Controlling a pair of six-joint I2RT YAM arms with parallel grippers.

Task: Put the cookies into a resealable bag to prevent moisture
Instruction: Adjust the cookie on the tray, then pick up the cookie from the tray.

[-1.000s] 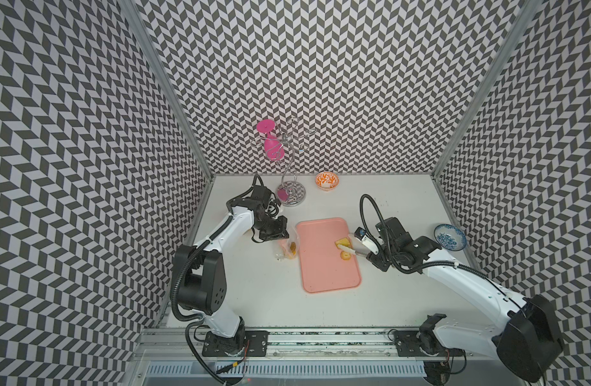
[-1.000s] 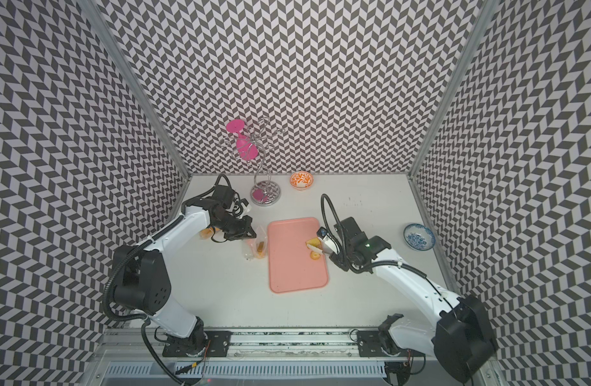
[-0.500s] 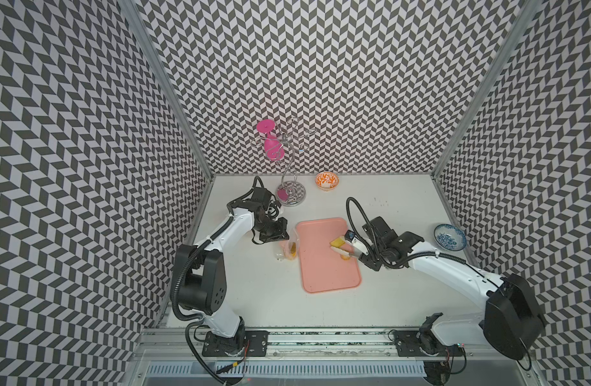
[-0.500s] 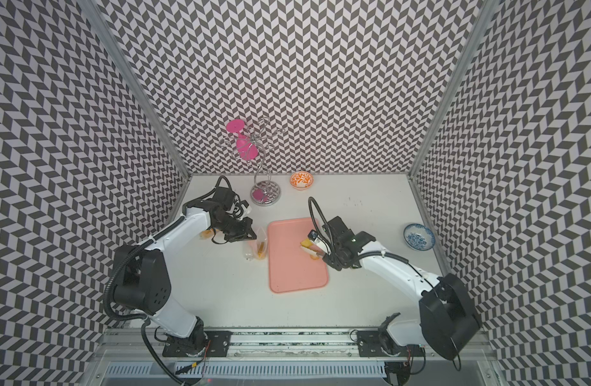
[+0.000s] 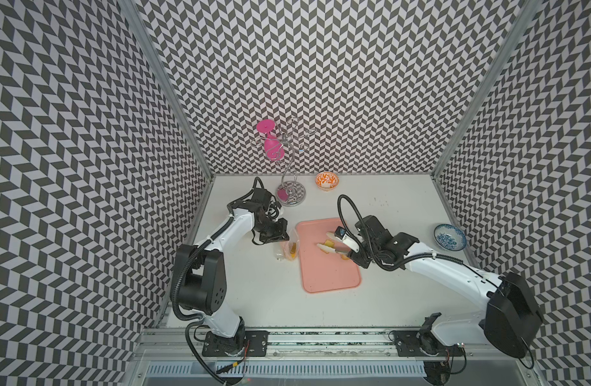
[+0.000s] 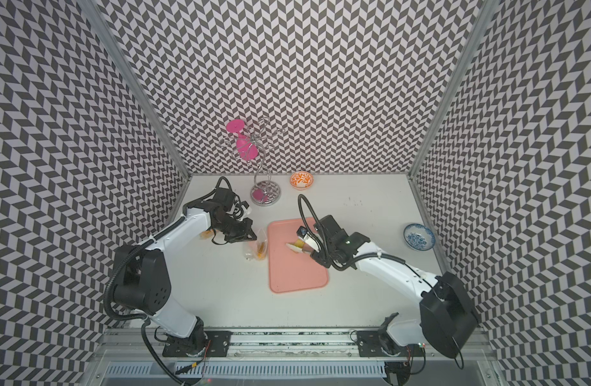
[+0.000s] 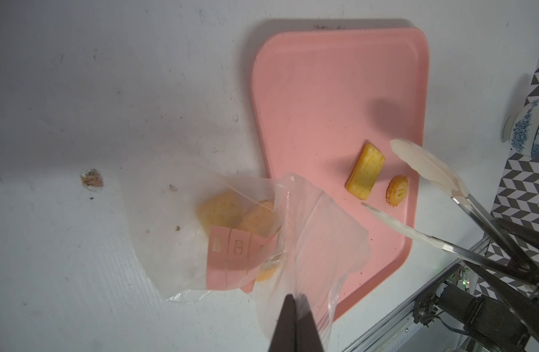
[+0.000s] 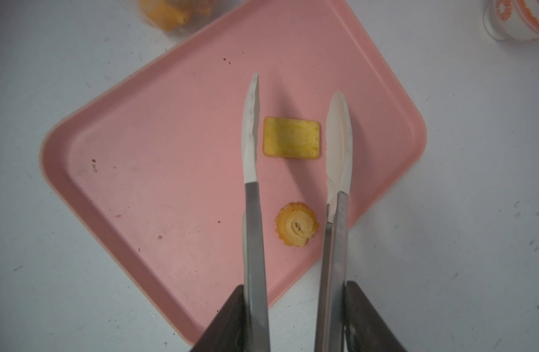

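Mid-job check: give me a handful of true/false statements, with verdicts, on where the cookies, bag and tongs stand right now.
1. Two cookies are left on the pink tray: a square cracker and a round swirl. True.
2. The tongs are clamped on the square cracker. False: their blades stand apart, one on each side of it.
3. The left gripper is shut on the edge of the bag. True.
4. The bag is empty. False: several yellow-orange cookies already lie inside.
5. The right gripper holds the tongs by their metal handles. True.
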